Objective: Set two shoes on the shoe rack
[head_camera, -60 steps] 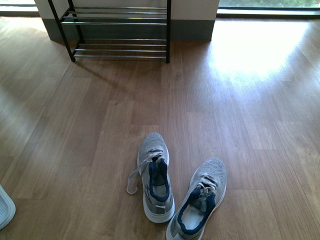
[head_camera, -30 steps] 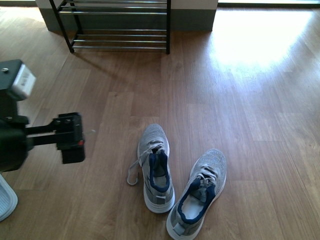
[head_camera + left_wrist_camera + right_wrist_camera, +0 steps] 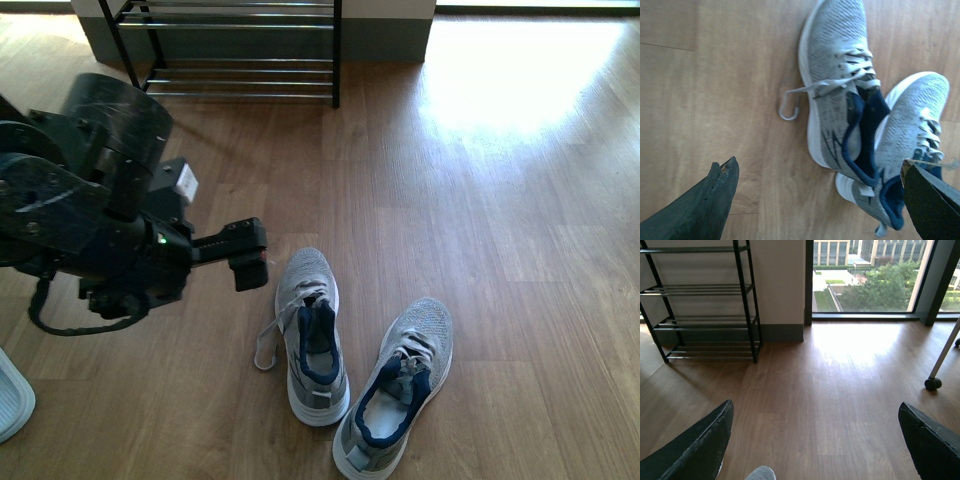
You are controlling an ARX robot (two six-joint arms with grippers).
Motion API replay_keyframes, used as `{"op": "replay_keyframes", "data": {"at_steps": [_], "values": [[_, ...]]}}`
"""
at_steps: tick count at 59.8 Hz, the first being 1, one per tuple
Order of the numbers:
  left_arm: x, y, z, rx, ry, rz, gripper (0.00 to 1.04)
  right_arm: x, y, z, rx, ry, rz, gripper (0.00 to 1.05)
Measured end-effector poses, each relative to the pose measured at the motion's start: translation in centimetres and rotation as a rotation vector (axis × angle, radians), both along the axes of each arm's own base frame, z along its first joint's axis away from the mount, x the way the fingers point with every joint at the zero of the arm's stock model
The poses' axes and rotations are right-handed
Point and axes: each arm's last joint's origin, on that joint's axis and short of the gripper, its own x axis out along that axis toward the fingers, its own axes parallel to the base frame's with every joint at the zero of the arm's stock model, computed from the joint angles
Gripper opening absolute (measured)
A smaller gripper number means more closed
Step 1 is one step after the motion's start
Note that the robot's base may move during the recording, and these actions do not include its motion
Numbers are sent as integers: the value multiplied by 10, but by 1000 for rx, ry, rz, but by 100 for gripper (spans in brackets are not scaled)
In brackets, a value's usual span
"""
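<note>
Two grey mesh sneakers with white soles and navy lining lie side by side on the wooden floor, one [image 3: 311,335] left of the other [image 3: 398,392]. Both sneakers, the nearer [image 3: 837,92] and the farther [image 3: 910,145], show in the left wrist view. My left gripper [image 3: 248,260] hovers open just left of the left sneaker's toe; its dark fingers [image 3: 705,205] are spread wide, with nothing between them. The shoe rack [image 3: 235,50] stands against the far wall, its chrome rods bare. My right gripper [image 3: 815,407] is open over bare floor, facing the rack [image 3: 705,305], with a sneaker toe [image 3: 760,473] below.
A pale blue sandal [image 3: 10,400] pokes in at the front left corner. A loose white lace loop [image 3: 265,355] trails left of the left sneaker. A castor wheel [image 3: 932,383] and its leg stand by the window. Open wooden floor lies between sneakers and rack.
My left arm has swung in from the left edge and now reaches right, its gripper close to the left sneaker. The sneakers and rack have not moved in the last half second.
</note>
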Motion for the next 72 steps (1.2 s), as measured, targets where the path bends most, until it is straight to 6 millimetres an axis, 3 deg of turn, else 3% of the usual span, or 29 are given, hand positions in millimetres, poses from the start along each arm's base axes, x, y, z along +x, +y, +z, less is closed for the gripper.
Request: {"op": "replay_keyframes", "data": {"at_steps": [9, 24, 45, 61, 68, 72], "values": [[8, -13, -33, -76, 82, -84, 95, 0, 0, 0, 0, 0, 0, 96], [14, -20, -91, -50, 234, -134, 95, 0, 0, 0, 0, 0, 0, 96], [47, -42, -125, -34, 257, -204, 95, 0, 0, 0, 0, 0, 0, 96], [72, -52, -140, 27, 223, -231, 95, 0, 0, 0, 0, 0, 0, 96], [78, -53, -146, 85, 205, -245, 80, 0, 0, 0, 0, 0, 0, 96], [80, -54, -147, 84, 198, -260, 64, 0, 0, 0, 0, 0, 0, 96]]}}
